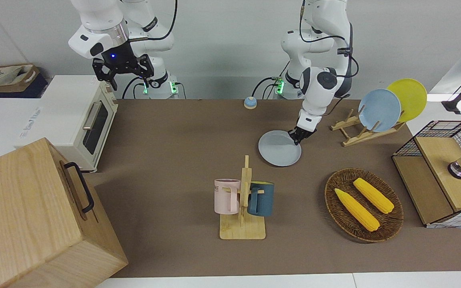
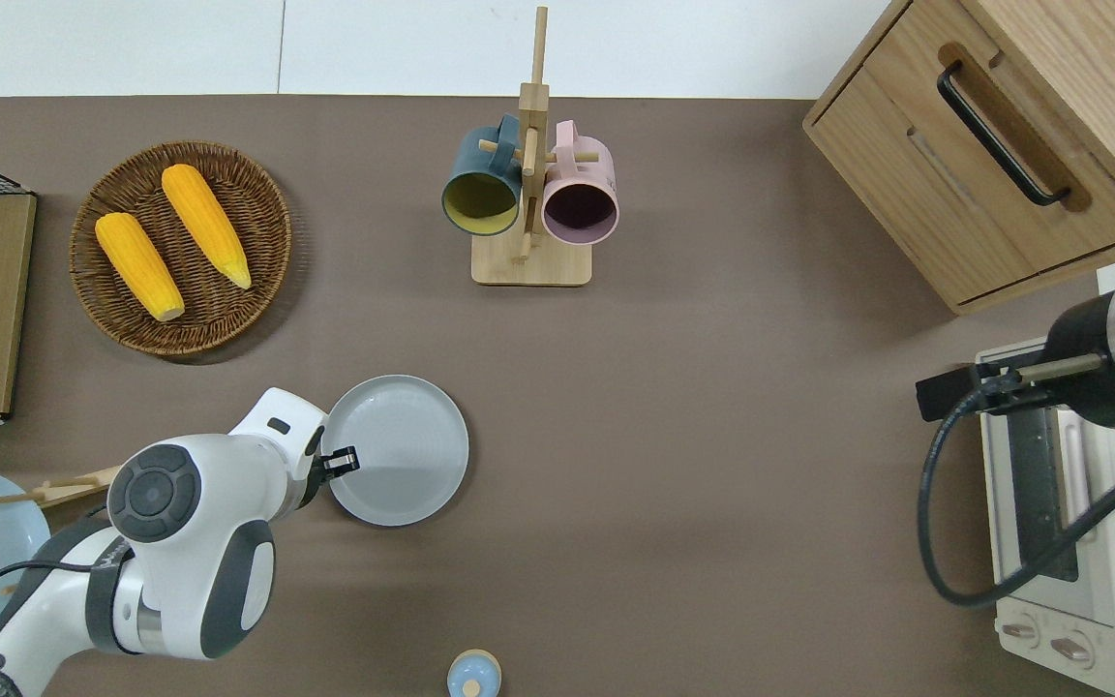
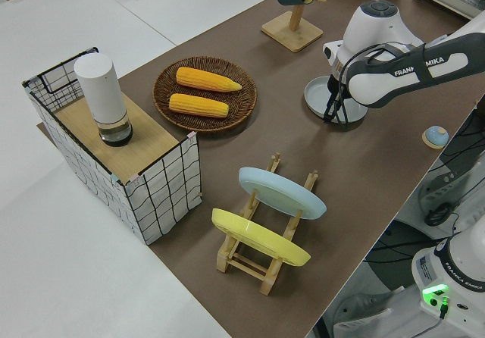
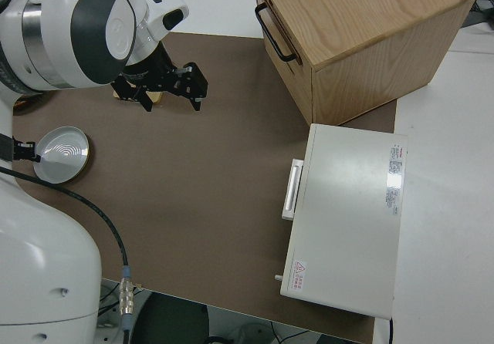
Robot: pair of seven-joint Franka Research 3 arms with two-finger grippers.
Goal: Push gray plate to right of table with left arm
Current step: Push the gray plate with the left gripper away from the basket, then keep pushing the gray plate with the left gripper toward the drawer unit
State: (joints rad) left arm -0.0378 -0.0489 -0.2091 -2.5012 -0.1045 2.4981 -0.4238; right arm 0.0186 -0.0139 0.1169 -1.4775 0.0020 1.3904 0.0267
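Two corn cobs (image 1: 363,203) in wicker basket (image 1: 390,230); left gripper (image 1: 297,136), jaw state unclear, at gray plate (image 1: 276,150) rim.

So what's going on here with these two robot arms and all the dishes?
The left arm has its gripper down at the rim of the gray plate, on the edge toward its own end of the table, placed to slide the plate toward the right arm's end. The plate lies flat near the middle, nearer to the robots than the mug rack. The right arm is parked.
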